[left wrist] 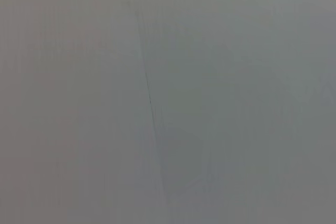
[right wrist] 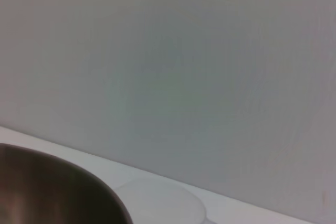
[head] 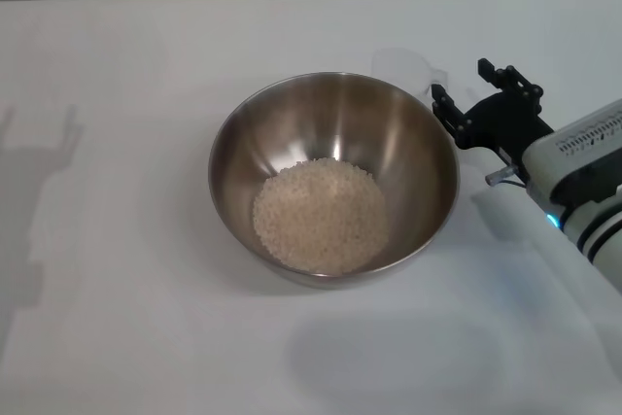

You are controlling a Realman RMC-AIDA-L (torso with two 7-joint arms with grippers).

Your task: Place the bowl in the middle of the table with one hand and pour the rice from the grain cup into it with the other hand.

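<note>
You are at the tail end of the job, by my reading: the rice [head: 321, 216], a pale beige heap of small cream grains, already lies in the bottom of the large round stainless-steel mixing bowl [head: 292, 123], and that bowl sits near the middle of the plain white table [head: 117, 318]. The small translucent clear plastic grain cup [head: 403, 67] stands on the table at about one o'clock from the bowl, just behind its rim, and looks empty, though it is faint against the white. In the right wrist view you see only the bowl's dark rim [right wrist: 79, 182] and the cup's pale round outline [right wrist: 163, 203] beside it.

Your right gripper [head: 481, 94] hangs at two o'clock from the bowl, near the cup; its black fingers are spread apart and hold nothing. The left gripper is out of sight in every view.

What I judge remains is only to draw the right arm clear without nudging the cup or the bowl's rim.
</note>
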